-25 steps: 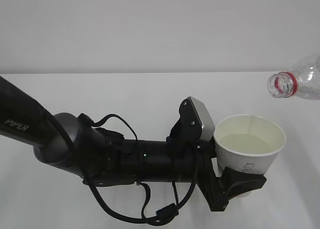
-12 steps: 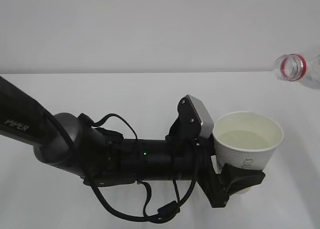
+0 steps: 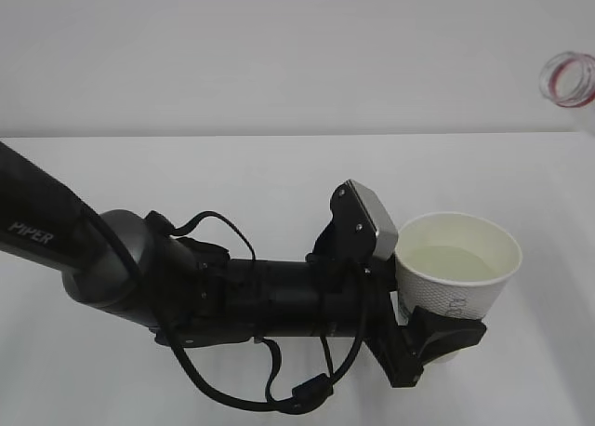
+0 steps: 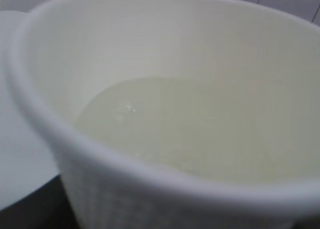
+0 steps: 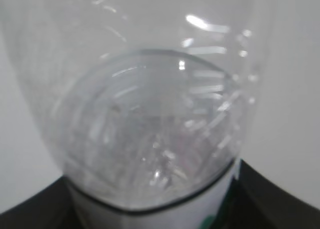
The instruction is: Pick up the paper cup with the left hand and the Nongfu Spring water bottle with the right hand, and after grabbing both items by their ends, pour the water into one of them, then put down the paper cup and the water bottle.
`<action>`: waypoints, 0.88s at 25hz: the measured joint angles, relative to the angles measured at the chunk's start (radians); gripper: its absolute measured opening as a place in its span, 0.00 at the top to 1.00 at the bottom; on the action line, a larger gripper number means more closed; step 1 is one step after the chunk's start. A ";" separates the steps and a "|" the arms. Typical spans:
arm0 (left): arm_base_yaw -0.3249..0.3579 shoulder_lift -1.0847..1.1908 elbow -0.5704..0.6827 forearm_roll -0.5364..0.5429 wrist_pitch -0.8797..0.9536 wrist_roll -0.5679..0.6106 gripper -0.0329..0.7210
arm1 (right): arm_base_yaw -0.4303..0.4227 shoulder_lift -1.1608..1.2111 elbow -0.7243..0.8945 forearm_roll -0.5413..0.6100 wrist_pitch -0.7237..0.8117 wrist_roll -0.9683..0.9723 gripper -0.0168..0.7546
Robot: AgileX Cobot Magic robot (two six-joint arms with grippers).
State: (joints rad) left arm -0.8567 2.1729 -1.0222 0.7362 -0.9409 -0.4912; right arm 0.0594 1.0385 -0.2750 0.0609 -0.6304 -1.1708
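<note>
Water [image 4: 175, 134] already sits in the paper cup [image 3: 457, 270], so your left tool [image 3: 429, 338] grips its base level above the worktop [image 3: 232, 175], while the right tool, itself unseen, holds the Nongfu Spring water bottle [image 3: 569, 78] off right.

The left hand [image 3: 430, 340] is a black arm built of cylindrical segments with a matt finish. White "PIPER" lettering [image 3: 31, 232] marks the upper link. A rounded dark grey joint housing [image 3: 116, 268] follows it. Loose black cables [image 3: 279, 393] loop beneath and over the forearm. A small green indicator light [image 3: 269, 289] shows mid-forearm. A grey camera block [image 3: 370, 221] sits on a black bracket at the wrist. The jaws are black and blocky.
</note>
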 joint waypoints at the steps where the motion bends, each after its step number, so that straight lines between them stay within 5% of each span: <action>1: 0.000 0.000 0.000 0.000 0.001 0.000 0.23 | 0.000 0.000 0.000 0.002 0.000 0.023 0.39; 22: 0.000 0.000 0.000 0.000 0.002 0.000 0.23 | 0.000 0.000 0.000 0.010 0.000 0.771 0.39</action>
State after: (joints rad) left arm -0.8567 2.1729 -1.0222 0.7362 -0.9385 -0.4912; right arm 0.0594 1.0385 -0.2750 0.0705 -0.6304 -0.3996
